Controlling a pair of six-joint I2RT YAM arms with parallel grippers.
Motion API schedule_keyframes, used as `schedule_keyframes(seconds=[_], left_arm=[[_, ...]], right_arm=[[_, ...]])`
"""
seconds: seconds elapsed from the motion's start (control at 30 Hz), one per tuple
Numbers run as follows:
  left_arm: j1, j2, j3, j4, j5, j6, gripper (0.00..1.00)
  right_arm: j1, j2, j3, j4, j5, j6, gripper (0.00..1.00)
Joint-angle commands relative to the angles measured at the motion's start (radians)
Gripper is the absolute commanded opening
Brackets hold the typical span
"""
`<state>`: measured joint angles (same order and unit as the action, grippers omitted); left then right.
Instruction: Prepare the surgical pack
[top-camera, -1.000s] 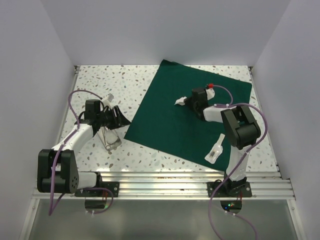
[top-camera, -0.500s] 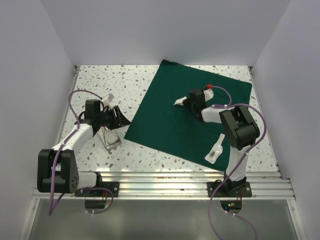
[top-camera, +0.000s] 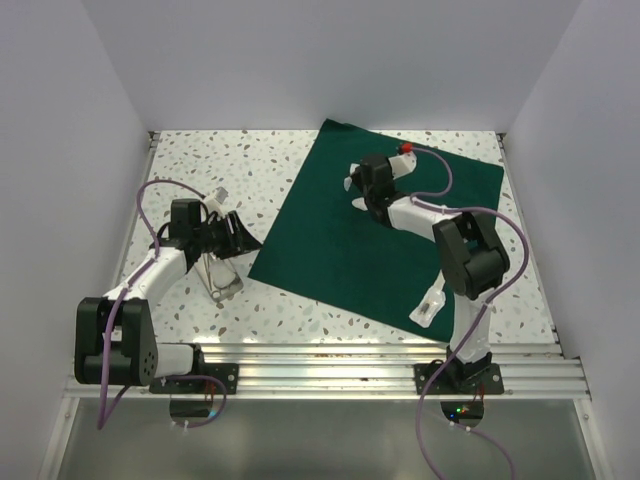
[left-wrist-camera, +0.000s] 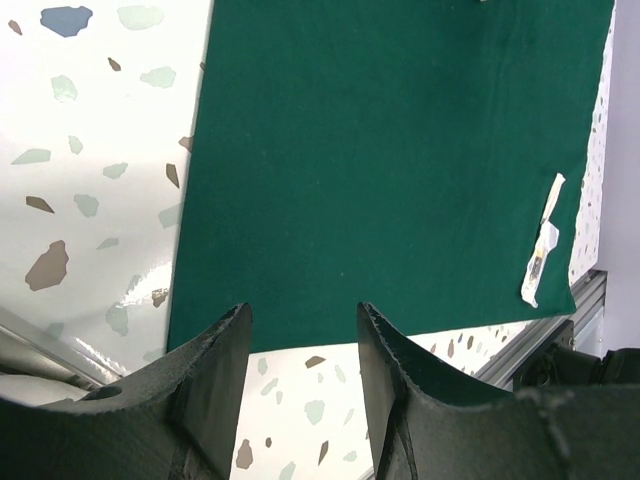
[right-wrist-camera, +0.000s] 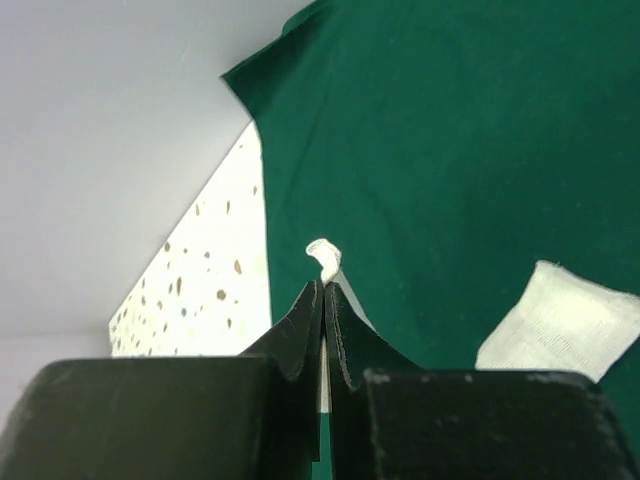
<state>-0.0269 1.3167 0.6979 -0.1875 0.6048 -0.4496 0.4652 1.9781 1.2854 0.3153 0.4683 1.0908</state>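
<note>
1. The large dark green cloth drape (top-camera: 330, 255) lies spread flat on the speckled white surface (top-camera: 220, 160), right of centre. One corner reaches toward the back wall.
2. The right claw (right-wrist-camera: 322, 285) is over the far part of the drape. Its fingers are pressed together, pinching a thin white piece (right-wrist-camera: 322, 252) that curls out past the tips. What kind of piece it is cannot be determined.
3. A square white gauze pad (right-wrist-camera: 565, 320) rests on the drape just beside the right claw and is not touched by it.
4. A long white packaged item (top-camera: 430, 300) lies on the drape at its near edge, close to the right arm's base. Its contents are too small to identify.
5. The left claw (left-wrist-camera: 300, 320) is at the drape's left side, near its near-left corner. Its fingers stand apart with nothing between them.
6. A small clear container (top-camera: 222, 278) sits on the bare surface just below the left claw in the top view, clear of the drape.
</note>
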Motion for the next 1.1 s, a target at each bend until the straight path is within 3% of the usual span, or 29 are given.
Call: schedule_keyframes(seconds=[0.0,0.3,0.7,1.07], left_arm=[[-0.005,-0.007,0.011,0.037,0.027,0.014,0.50],[-0.005,-0.004,0.006,0.040,0.039,0.017,0.50],[-0.007,-0.013,-0.003,0.046,0.055,0.015,0.50],[-0.005,-0.030,-0.009,0.039,0.061,0.019,0.50]], right_arm=[[-0.005,0.045,0.034,-0.047,0.130,0.024,0.00],[0.001,0.117,0.040,-0.090,0.173,0.090,0.00],[0.018,0.022,-0.052,-0.188,0.251,0.107,0.00],[0.030,-0.022,-0.121,-0.168,0.266,0.121,0.00]])
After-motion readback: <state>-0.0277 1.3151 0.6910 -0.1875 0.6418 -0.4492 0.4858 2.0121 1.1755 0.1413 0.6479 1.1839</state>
